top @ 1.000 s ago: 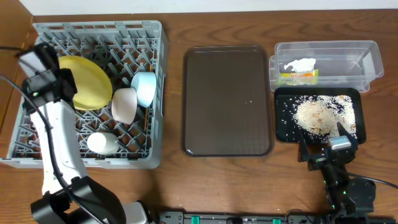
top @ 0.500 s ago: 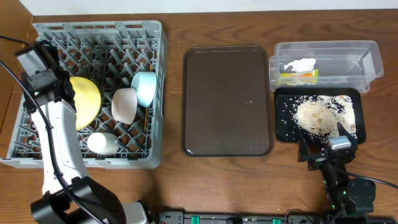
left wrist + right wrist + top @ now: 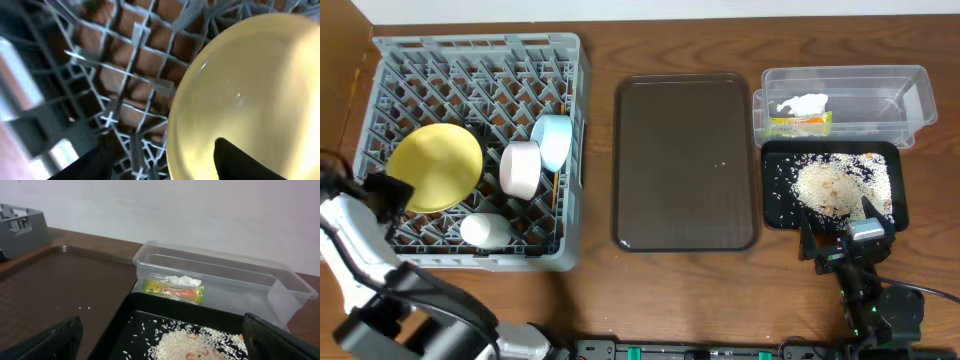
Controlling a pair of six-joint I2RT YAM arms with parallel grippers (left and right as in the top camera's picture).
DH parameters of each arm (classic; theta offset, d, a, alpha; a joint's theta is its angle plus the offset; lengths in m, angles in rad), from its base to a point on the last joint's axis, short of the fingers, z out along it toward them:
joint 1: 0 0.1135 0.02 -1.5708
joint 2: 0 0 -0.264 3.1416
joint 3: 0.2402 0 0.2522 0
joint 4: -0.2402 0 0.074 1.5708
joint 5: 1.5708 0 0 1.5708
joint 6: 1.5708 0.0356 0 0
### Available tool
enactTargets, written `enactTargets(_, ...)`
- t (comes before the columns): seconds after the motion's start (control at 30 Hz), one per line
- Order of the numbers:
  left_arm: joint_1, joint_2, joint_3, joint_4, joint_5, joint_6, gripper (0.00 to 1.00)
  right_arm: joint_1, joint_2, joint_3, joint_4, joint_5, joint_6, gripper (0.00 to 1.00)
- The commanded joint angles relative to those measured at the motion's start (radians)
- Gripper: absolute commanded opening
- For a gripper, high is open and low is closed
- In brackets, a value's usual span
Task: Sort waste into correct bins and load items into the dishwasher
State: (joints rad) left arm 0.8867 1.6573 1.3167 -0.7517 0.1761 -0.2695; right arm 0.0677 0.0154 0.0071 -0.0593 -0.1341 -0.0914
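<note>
The yellow plate [image 3: 435,168] leans in the grey dishwasher rack [image 3: 470,60], beside the white bowl [image 3: 520,168], light blue bowl [image 3: 552,140] and white cup [image 3: 485,230]. A chopstick [image 3: 557,188] pokes between the bowls. My left gripper [image 3: 395,188] is at the plate's left rim. In the left wrist view it [image 3: 165,167] is open, and the plate [image 3: 250,85] has its rim between the spread fingers. My right gripper [image 3: 165,347] hangs open over the black tray's [image 3: 150,302] near edge and its rice scraps [image 3: 190,342]. The clear tub [image 3: 220,270] holds the wrapper [image 3: 172,290] and tissue [image 3: 180,281].
A dark brown serving tray [image 3: 685,160] lies between the rack and the two bins. The clear tub [image 3: 845,100] sits behind the black tray [image 3: 775,160] at the right. The left arm [image 3: 360,250] runs along the rack's front left corner.
The left gripper has opened and pulled back toward the rack's front left. The yellow plate has dropped lower and now rests in the rack. The right arm has not moved.
</note>
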Motion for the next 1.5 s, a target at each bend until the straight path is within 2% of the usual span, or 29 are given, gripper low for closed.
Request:
enactTargets(0.0, 0.035, 0.082, -0.01, 0.004, 0.176, -0.047, 0.64, -0.012, -0.002, -0.002, -0.004, 0.003, 0.008, 0.99)
enactTargets(0.07, 0.046, 0.13, -0.01, 0.032, 0.293, -0.047, 0.64, -0.012, -0.002, -0.002, -0.003, 0.003, 0.008, 0.99)
enactTargets(0.13, 0.046, 0.16, -0.01, 0.045, 0.314, -0.047, 0.61, -0.012, -0.002, -0.002, -0.004, 0.003, 0.008, 0.99)
enactTargets(0.2, 0.046, 0.185, -0.01, 0.081, 0.319, -0.047, 0.46, -0.012, -0.002, -0.002, -0.004, 0.003, 0.008, 0.99)
enactTargets(0.23, 0.046, 0.187, -0.01, 0.088, 0.322, -0.047, 0.43, -0.012, -0.002, -0.002, -0.004, 0.003, 0.008, 0.99)
enactTargets(0.27, 0.048, 0.187, -0.01, 0.092, 0.355, -0.047, 0.19, -0.012, -0.002, -0.002, -0.004, 0.003, 0.008, 0.99)
enactTargets(0.3, 0.048, 0.186, -0.01, 0.094, 0.37, -0.047, 0.1, -0.012, -0.002, -0.002, -0.004, 0.003, 0.008, 0.99)
enactTargets(0.33, 0.049, 0.185, -0.01, 0.095, 0.383, -0.047, 0.08, -0.012, -0.002, -0.002, -0.004, 0.003, 0.008, 0.99)
enactTargets(0.57, 0.053, 0.076, -0.01, 0.115, 0.349, -0.02, 0.07, -0.012, -0.002, -0.002, -0.004, 0.003, 0.008, 0.99)
enactTargets(0.77, 0.023, -0.053, -0.01, 0.137, 0.113, 0.116, 0.08, -0.012, -0.002, -0.002, -0.004, 0.003, 0.008, 0.99)
enactTargets(0.87, -0.021, -0.056, -0.01, 0.14, 0.072, 0.196, 0.07, -0.012, -0.002, -0.002, -0.004, 0.003, 0.008, 0.99)
enactTargets(1.17, -0.221, -0.057, -0.01, 0.238, -0.239, 0.45, 0.07, -0.012, -0.002, -0.002, -0.004, 0.003, 0.008, 0.99)
enactTargets(1.27, -0.257, -0.057, -0.01, 0.258, -0.327, 0.484, 0.07, -0.012, -0.002, -0.002, -0.004, 0.003, 0.008, 0.99)
enactTargets(1.47, -0.302, -0.056, -0.01, 0.272, -0.404, 0.538, 0.07, -0.012, -0.002, -0.002, -0.004, 0.003, 0.008, 0.99)
